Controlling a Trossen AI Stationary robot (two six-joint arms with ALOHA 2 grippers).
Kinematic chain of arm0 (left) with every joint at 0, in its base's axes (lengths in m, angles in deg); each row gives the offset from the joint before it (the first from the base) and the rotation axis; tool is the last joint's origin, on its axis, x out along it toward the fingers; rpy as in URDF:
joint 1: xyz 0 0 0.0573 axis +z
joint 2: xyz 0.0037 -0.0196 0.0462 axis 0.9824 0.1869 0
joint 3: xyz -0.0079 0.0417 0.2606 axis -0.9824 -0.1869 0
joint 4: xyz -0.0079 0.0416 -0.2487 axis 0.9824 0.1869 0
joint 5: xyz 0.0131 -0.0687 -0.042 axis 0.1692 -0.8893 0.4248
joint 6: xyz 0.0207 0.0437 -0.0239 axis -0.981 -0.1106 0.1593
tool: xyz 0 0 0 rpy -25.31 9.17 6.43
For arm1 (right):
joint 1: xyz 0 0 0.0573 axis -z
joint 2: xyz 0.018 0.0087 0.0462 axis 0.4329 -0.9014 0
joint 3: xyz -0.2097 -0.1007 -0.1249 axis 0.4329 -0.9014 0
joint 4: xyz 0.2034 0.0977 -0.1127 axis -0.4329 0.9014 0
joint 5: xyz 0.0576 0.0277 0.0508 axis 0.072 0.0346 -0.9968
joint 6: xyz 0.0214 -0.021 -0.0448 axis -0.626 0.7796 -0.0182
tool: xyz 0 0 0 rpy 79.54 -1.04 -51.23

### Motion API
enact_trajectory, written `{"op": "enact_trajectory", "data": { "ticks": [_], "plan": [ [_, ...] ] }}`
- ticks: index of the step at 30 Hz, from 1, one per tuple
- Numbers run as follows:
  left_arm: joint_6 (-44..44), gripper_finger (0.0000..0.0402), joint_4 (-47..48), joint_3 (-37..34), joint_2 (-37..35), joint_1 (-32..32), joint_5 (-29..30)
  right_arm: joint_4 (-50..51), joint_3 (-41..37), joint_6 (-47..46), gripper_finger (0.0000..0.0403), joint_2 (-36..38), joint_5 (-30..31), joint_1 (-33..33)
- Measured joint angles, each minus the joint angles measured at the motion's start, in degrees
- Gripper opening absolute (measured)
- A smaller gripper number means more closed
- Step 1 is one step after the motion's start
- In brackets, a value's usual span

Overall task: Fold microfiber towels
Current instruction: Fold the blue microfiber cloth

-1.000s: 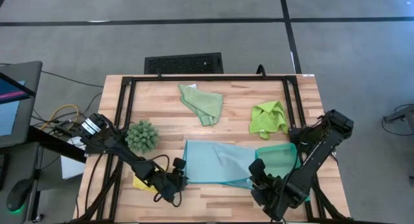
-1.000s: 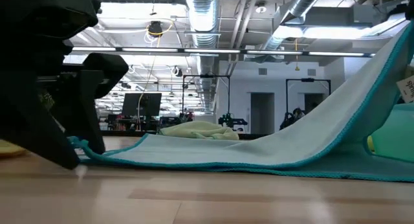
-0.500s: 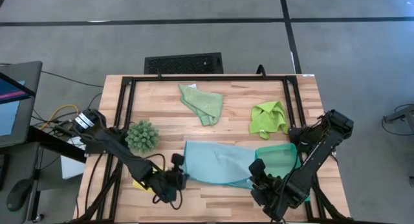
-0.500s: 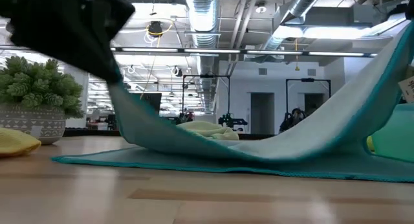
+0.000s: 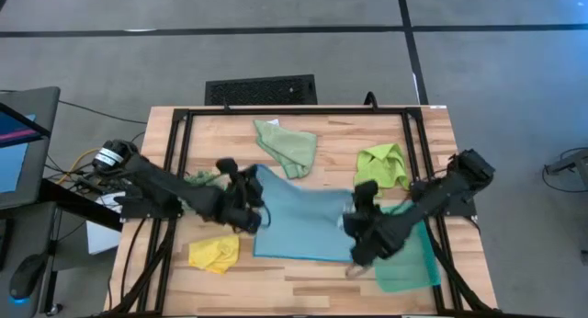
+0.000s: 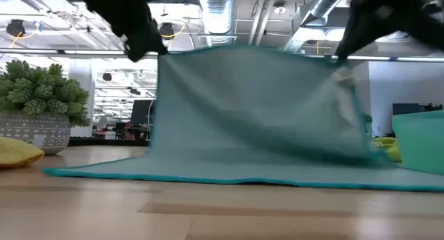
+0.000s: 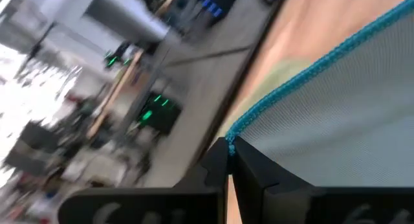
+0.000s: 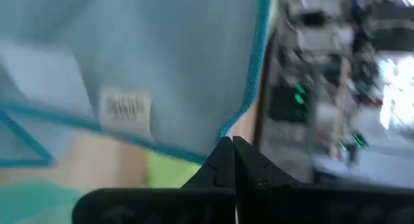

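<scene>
Since a second ago you have lifted the near left corner of the light blue towel (image 5: 299, 221) up off the wood and carried both near corners toward the middle of the table (image 5: 303, 277); earlier that cloth lay low, only its right end raised. Your left gripper (image 5: 254, 206) is clamped shut on the towel's left corner (the left wrist view shows the teal hem pinched right at the fingertips), and your right gripper (image 5: 356, 228) is clamped shut on the right corner, with the white label (image 8: 126, 107) hanging just beside the grip. From the low view the cloth (image 6: 257, 108) hangs like a curtain between the two grippers, its lower edge trailing on the tabletop.

Around you: the yellow towel (image 5: 214, 254) lies crumpled at the near left, now uncovered by the left arm. The pale sage green towel (image 5: 288, 147) sits bunched at the far middle, touching or just beside the lifted cloth's far edge. The lime green towel (image 5: 381, 166) is crumpled at the far right, close to your right arm. The spiky green plant (image 6: 41, 105) in its pot stands at the left, mostly hidden under the left arm from above. The teal tray (image 5: 404, 258) lies at the near right, partly under the right arm.
</scene>
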Motion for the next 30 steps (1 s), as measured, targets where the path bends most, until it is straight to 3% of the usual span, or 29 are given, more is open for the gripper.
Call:
{"op": "enact_trajectory", "data": {
  "ticks": [5,9,13,16,21,30],
  "plan": [
    [1.88,0.0,5.23,-0.86,0.02,5.75,1.91,0.59,-6.43,-3.49,0.0004,0.13,11.18,7.28],
    [1.9,0.0,5.22,-2.09,0.02,6.22,2.28,1.12,-7.77,-5.82,0.0008,0.13,22.52,11.61],
    [2.1,0.0,5.89,-2.34,0.04,5.05,2.44,0.74,-7.89,-5.6,0.001,0.13,28.8,15.17],
    [3.67,0.0,7.52,-2.34,-0.48,4.58,1.8,0.35,-7.93,-7.97,0.0007,0.13,28.59,17.43],
    [4.59,0.0,6.84,-3.99,-0.5,4.96,-4.55,-2.79,-11.32,-10.55,0.0004,0.13,26.36,18.72],
    [2.04,0.0,-7.49,-12.29,-0.44,1.24,-8.65,-14.55,-17.58,-7.51,0.0005,0.09,14.81,11.08]
  ]
}}
